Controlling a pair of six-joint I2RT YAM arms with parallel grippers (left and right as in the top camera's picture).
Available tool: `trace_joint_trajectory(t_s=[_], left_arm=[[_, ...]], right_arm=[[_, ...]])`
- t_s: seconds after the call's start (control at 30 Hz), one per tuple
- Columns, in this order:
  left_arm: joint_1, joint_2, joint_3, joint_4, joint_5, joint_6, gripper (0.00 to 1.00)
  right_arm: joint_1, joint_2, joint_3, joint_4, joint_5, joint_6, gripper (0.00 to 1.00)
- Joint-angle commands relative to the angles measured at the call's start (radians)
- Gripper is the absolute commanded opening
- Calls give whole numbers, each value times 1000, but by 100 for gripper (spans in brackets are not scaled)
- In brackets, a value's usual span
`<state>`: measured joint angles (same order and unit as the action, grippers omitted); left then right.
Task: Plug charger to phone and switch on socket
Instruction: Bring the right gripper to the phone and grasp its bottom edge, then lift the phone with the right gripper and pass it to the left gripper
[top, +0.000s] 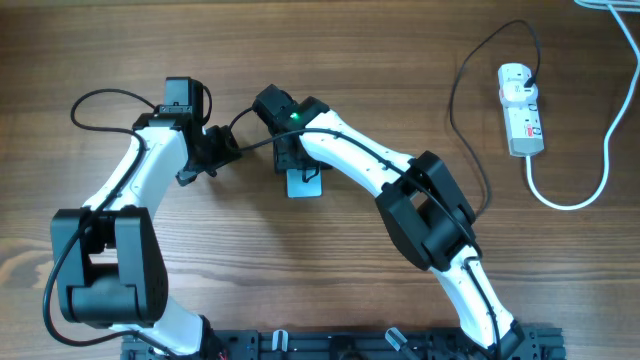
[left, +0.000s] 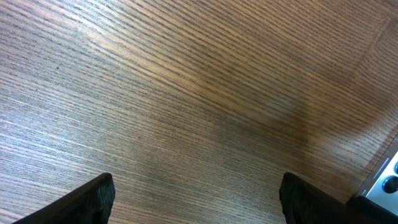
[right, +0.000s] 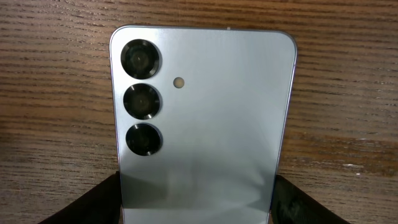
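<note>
Between the dark fingers of the right hand (right: 197, 182) lies the phone (right: 205, 112), back up with its three lenses showing. The hand is closed to the phone's width and seems to press both long edges, likely to steady it so its port end can take a plug. Just to its left, the left hand (left: 198, 183) hangs wide open and empty over bare worktop (left: 186, 74). Well off to the right, the charger (top: 451, 105) loops away from the socket (top: 522, 112); its connector tip is hidden.
</note>
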<state>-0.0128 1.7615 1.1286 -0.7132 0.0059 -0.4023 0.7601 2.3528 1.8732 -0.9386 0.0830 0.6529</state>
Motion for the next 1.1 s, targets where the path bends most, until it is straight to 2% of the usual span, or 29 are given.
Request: trace_joint_trajectory(t_s=[0.0, 0.2, 0.53, 0.87, 1.07], left_arm=[[5, -13, -3, 2, 8, -3, 85], [5, -13, -3, 3, 8, -2, 85], [5, -13, -3, 9, 8, -2, 85], [5, -13, -3, 9, 8, -2, 85], [5, -13, -3, 9, 8, -2, 85]], right_arm=[[4, 49, -18, 4, -39, 2, 62], [-35, 11, -18, 10, -101, 2, 54], [-91, -40, -18, 8, -237, 0, 52], [-221, -40, -18, 16, -648, -156, 51], [-311, -40, -18, 108, -917, -209, 51]])
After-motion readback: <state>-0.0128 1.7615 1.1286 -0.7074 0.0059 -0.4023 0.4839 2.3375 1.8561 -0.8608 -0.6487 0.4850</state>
